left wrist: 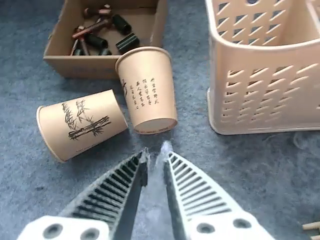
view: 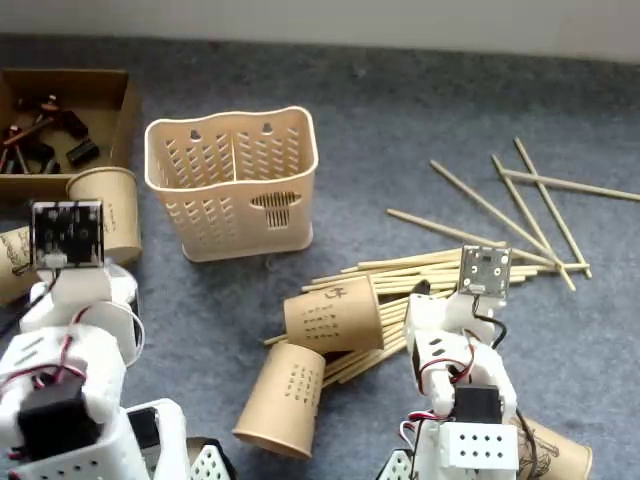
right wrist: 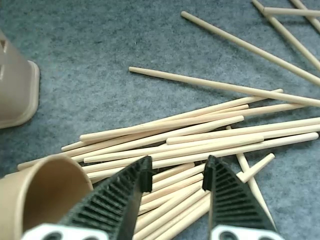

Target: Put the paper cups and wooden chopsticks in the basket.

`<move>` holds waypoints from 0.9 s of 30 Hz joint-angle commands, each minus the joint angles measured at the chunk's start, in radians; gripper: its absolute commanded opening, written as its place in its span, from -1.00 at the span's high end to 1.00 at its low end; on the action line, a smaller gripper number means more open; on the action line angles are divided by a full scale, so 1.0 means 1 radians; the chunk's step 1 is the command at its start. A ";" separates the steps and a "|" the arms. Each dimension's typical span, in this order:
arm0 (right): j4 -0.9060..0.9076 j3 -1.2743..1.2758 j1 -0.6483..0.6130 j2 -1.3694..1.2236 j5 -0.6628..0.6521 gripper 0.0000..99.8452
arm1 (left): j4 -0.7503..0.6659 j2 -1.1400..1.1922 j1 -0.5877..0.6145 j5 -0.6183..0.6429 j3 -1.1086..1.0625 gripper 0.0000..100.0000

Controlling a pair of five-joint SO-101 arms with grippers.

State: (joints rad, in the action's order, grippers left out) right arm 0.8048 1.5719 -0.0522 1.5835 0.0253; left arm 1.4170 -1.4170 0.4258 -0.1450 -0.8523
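The cream slotted basket (view: 232,180) stands upright mid-table, and its wall (left wrist: 265,75) also shows in the left wrist view. My left gripper (left wrist: 156,152) hovers well above the carpet with only a narrow slit between its fingers and nothing held. It points at two paper cups, both on their sides (left wrist: 80,125). My right gripper (right wrist: 177,172) is open just above the pile of wooden chopsticks (right wrist: 200,140), beside a cup lying on its side (right wrist: 45,195). Two cups (view: 335,315) (view: 285,400) lie beside the chopstick pile (view: 430,275).
A cardboard box (view: 120,115) of dark small parts sits at the back left. Loose chopsticks (view: 530,205) are scattered at the right. Another cup (view: 555,455) lies by the right arm's base (view: 465,420). Grey carpet covers the table.
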 commanded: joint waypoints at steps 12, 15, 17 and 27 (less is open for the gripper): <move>-0.028 -0.005 0.005 0.005 0.000 0.64 | -0.140 -0.394 0.097 -0.008 -0.516 0.86; -0.027 -0.008 0.008 0.005 -0.052 0.64 | -0.161 -0.394 0.093 -0.006 -0.608 0.86; -0.025 -0.015 0.013 0.002 -0.069 0.64 | -0.180 -0.394 0.094 -0.008 -0.644 0.86; 0.136 -0.395 0.033 -0.090 -0.176 0.65 | -0.178 -0.394 0.093 -0.009 -0.654 0.86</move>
State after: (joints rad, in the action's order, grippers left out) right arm 0.8692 1.3372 -0.0322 1.5344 -0.1143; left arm 1.2651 -1.8128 0.5117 -0.1496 -1.5106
